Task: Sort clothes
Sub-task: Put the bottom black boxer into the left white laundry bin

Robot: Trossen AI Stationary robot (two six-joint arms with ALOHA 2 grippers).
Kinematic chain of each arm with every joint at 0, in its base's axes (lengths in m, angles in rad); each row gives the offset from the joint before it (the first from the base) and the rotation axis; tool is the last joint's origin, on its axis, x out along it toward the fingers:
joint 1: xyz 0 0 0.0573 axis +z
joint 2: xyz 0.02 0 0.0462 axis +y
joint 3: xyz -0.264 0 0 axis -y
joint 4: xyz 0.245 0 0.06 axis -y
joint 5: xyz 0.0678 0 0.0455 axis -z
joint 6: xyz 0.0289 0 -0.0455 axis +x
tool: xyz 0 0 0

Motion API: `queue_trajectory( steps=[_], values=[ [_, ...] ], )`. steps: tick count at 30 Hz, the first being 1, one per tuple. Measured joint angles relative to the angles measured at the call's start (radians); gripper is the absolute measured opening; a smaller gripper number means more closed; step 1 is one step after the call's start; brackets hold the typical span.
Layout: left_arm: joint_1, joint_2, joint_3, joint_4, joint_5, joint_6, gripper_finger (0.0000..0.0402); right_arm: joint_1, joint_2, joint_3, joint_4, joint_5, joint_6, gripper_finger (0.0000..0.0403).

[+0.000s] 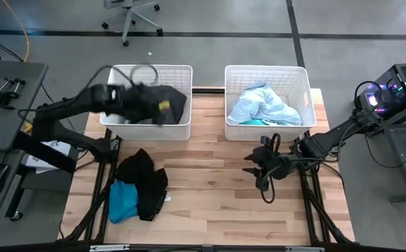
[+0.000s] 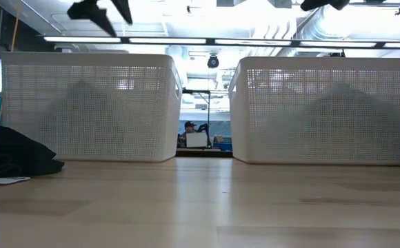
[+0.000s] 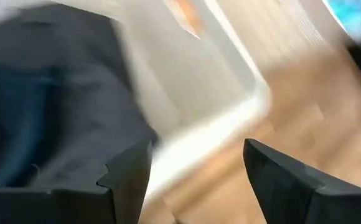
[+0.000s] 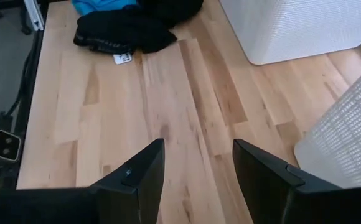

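Dark garments, black and charcoal, lie in the left white basket; they also show in the left wrist view. Pale blue, white and teal garments lie in the right basket. A black garment and a turquoise blue one lie heaped on the table's left part. My left gripper is open and empty above the left basket. My right gripper is open and empty above the table in front of the right basket.
The two baskets stand side by side at the table's far edge with a gap between them. Bare wood lies between the heap and my right gripper. A white tag lies by the heap.
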Motion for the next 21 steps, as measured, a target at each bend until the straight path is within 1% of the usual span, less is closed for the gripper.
queue_trajectory(
  steps=[2,4,9,11,14,16,19,21],
  values=[
    [-0.124,0.021,0.000,0.004,0.025,-0.001,0.0235,0.000,0.000,0.000,0.000,0.006,-0.002,0.0176],
    [-0.243,0.053,0.000,0.002,0.055,-0.047,0.0229,0.000,0.000,0.000,0.000,0.021,-0.007,0.0176],
    [-0.493,0.168,0.000,-0.007,0.140,-0.263,0.0218,0.000,-0.004,0.000,0.000,0.105,-0.076,0.0176],
    [-0.576,0.226,0.000,-0.006,0.173,-0.341,0.0216,0.000,-0.020,0.007,-0.024,0.104,-0.090,0.0176],
    [-0.680,0.312,0.000,-0.004,0.188,-0.457,0.0216,0.001,-0.063,0.080,-0.148,0.080,-0.047,0.0176],
    [-0.733,0.369,0.000,-0.004,0.203,-0.542,0.0216,0.001,-0.096,0.152,-0.289,0.071,-0.005,0.0176],
    [-0.777,0.455,0.000,-0.015,0.282,-0.693,0.0216,0.001,-0.130,0.270,-0.512,0.084,0.048,0.0176],
    [-0.787,0.513,0.000,-0.024,0.344,-0.798,0.0216,-0.001,-0.146,0.335,-0.621,0.137,0.078,0.0176]
  ],
)
